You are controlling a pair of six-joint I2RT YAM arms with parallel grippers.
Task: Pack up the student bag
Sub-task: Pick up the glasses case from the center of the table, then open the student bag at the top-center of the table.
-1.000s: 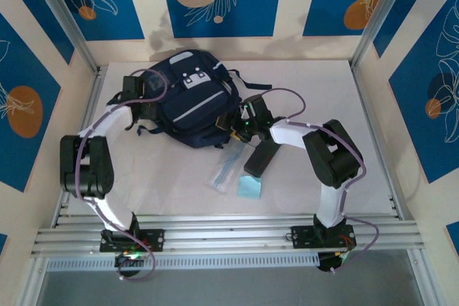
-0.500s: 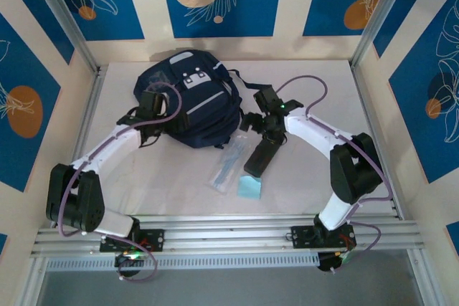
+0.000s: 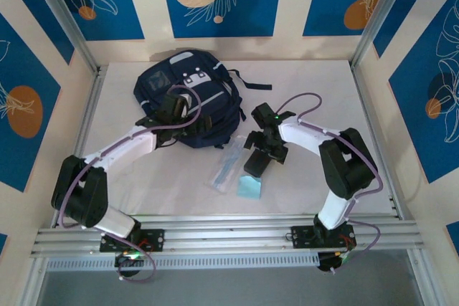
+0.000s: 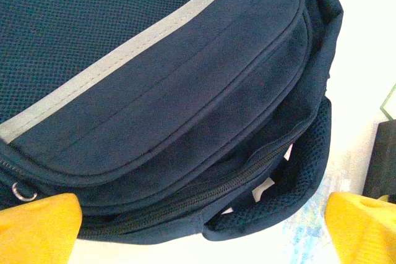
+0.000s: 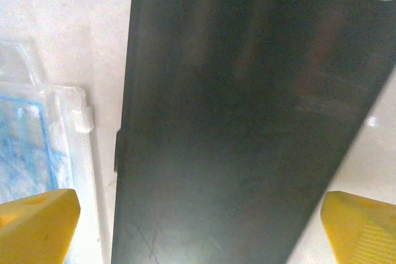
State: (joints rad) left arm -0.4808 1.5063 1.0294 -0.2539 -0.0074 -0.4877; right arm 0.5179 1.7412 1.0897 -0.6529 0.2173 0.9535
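Left gripper (image 3: pixel 193 118) hangs with jaws wide over the near end of the bag (image 3: pixel 161 80), which lies patch-up at the back left of the table (image 3: pixel 323 91). Its wrist camera adds a zip (image 4: pixel 204 193) under the front pocket and a small metal ring (image 4: pixel 23 191). Right gripper (image 3: pixel 264 147), likewise spread wide, straddles a black case (image 3: pixel 254 165) near the bag; close up, a clear pouch (image 5: pixel 43 146) lies just beside the case, while the top view adds a pale blue card (image 3: pixel 249 188).
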